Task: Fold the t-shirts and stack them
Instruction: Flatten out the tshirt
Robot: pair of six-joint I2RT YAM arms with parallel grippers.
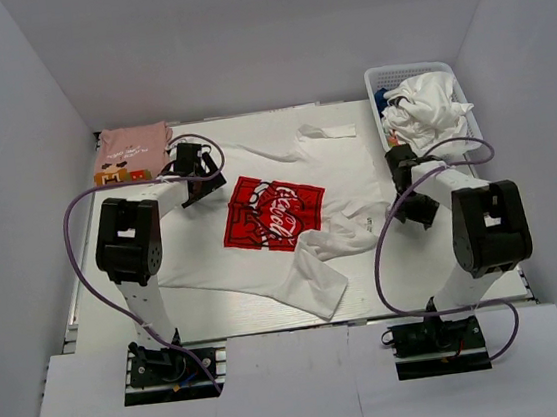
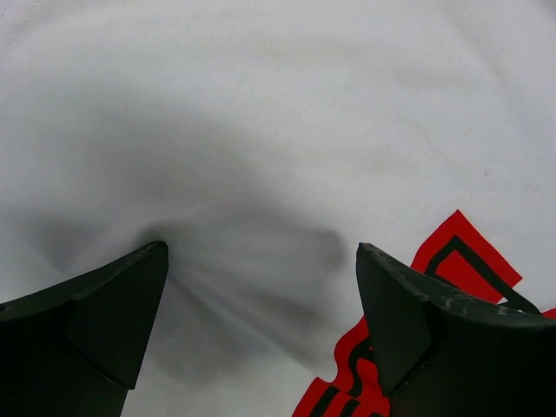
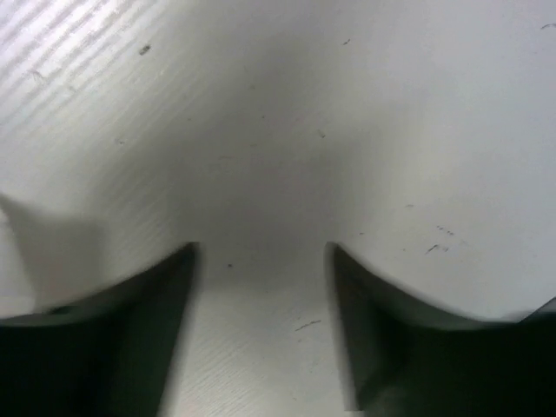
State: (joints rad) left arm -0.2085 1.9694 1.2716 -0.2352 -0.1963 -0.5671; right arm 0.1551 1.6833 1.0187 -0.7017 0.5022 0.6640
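- The white t-shirt (image 1: 286, 182) lies spread over the middle of the table (image 1: 418, 283). Its red print (image 1: 273, 212) faces up.
- One sleeve (image 1: 326, 131) reaches toward the far edge. The near right part is bunched into folds (image 1: 328, 248), and a twisted tail points at the near edge.
- The pink t-shirt (image 1: 133, 144) sits folded in the far left corner, close against the wall (image 1: 38, 125) and apart from the white one.
- The left gripper (image 1: 198, 169) is down on the white t-shirt's far left part, between the pink t-shirt and the print.
- In the left wrist view the left gripper (image 2: 261, 252) stands spread wide, holding nothing. White cloth (image 2: 261, 130) puckers between its fingers (image 2: 95, 321), and a corner of the print (image 2: 460, 261) shows beside the right one.
- The right gripper (image 1: 403, 169) hangs just off the shirt's right edge, near the basket (image 1: 374, 79).
- Its own blurred view shows the right gripper (image 3: 261, 248) parted and holding nothing, with bare ribbed table (image 3: 261, 104) under the fingers (image 3: 130, 339).
- The basket holds a heap of white cloth (image 1: 432, 100) in the far right corner.
- Bare table runs along the near edge and down the right side by the right arm. The left strip beside the left arm is narrower.
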